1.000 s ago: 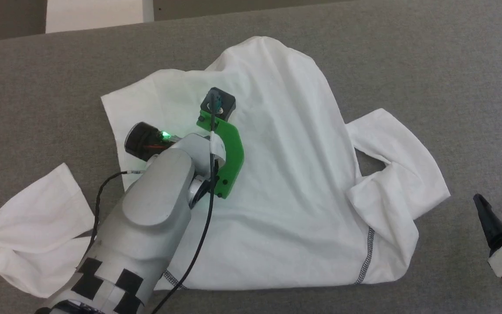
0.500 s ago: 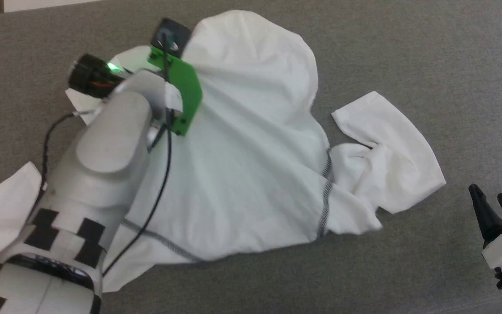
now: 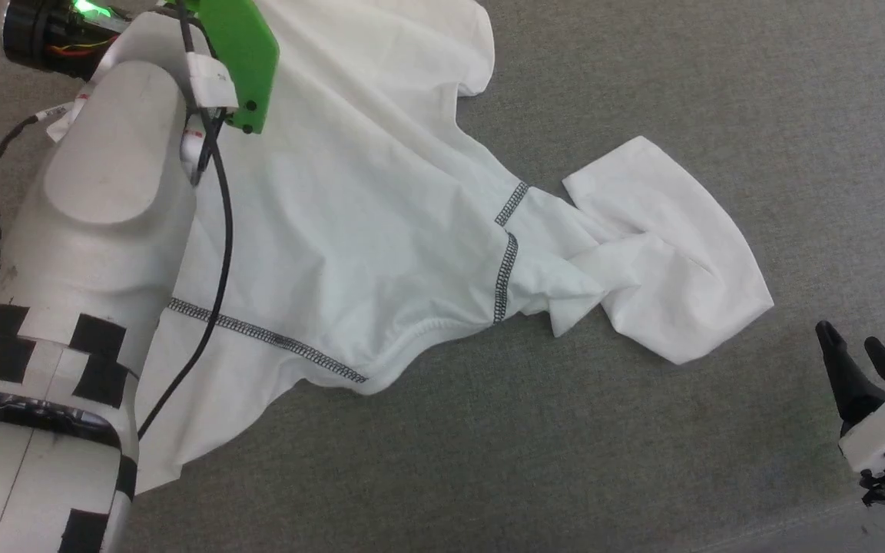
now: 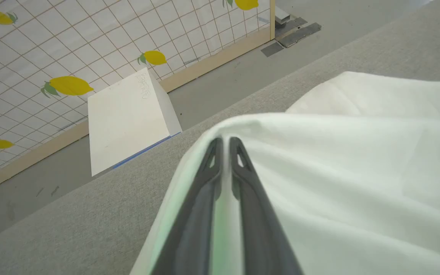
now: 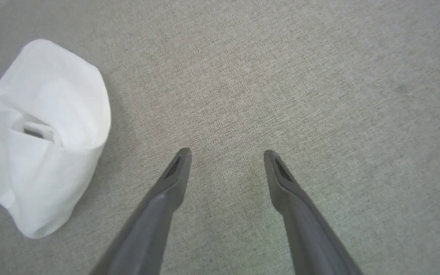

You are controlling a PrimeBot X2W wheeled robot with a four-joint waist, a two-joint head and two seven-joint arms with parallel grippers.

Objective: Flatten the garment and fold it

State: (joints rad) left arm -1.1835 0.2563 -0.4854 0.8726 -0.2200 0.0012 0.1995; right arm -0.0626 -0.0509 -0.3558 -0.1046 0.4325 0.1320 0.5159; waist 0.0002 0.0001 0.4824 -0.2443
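Far left, our pale forearm (image 3: 97,230) reaches up and away, and with its green bracket (image 3: 239,54) and black cable (image 3: 220,230) it covers the near left part of the garment (image 3: 381,215). In the left wrist view the left gripper (image 4: 225,143) has its fingers pressed together, pinching a fold of the white cloth; the fabric (image 4: 338,172) drapes away to the right of the fingers. Beyond those fingertips, off the edge of the surface, a white box (image 4: 128,118) leans against a tiled wall (image 4: 33,57) printed with lemons.

Moving right, the shirt body runs from the pinch down to a hem with dark zigzag stitching. A crumpled sleeve (image 3: 665,253) lies up and to the left of the right gripper (image 3: 846,336), apart from it. That gripper hovers with its fingers spread (image 5: 227,152) over bare surface, the sleeve bundle (image 5: 40,145) off to its left.

Against half a second ago, our head camera has shifted, so the framing differs. Even so, the cloth itself has changed: the rounded heap is drawn out longer toward the left gripper, more of the stitched hem shows, and the sleeve is pulled tighter against the side seam. The right gripper keeps its corner.

Everything rests on a grey woven surface (image 3: 642,422), with a strip of grey floor (image 4: 224,80) between it and the wall.
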